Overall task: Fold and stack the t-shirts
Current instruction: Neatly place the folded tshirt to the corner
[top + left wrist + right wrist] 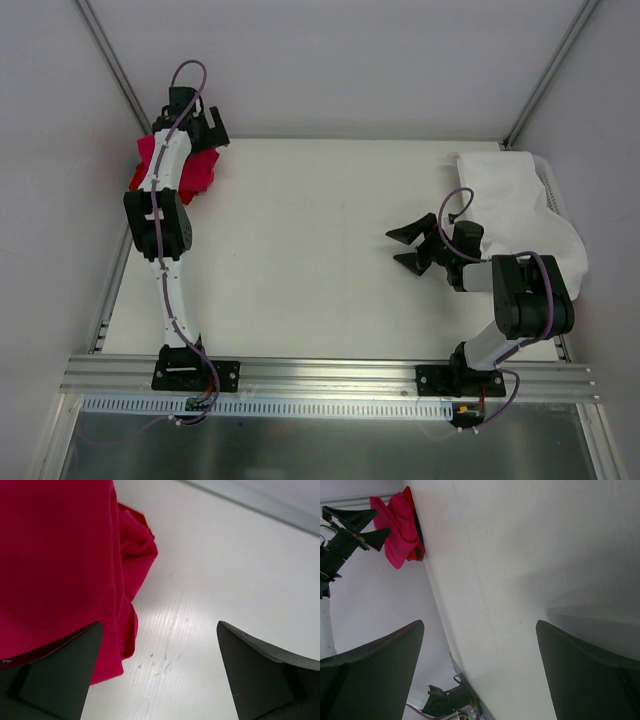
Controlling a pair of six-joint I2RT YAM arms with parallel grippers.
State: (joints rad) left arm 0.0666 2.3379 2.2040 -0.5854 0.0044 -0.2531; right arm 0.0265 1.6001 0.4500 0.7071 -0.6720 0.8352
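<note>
**Left end effector [203, 122], released, above the t-shirts at the bench's far-left corner: put-down step, folded shirts just left stacked.**

Detail: jaws spread wide with nothing between them. The crimson-pink t-shirt [55, 555] lies folded beneath one finger, and a brighter red one [203, 172] is stacked under it (the blue one cannot be made out). The left arm is stretched far out along the bench [300, 250] edge, wrist pitched down. The right end effector [404, 248] is likewise released and unladen, poised over bare bench at mid-right with the elbow bent, near a white cloth [510, 200]. Next move, by judgement: rise and back away, leaving the shirts stacked in the corner.
</note>
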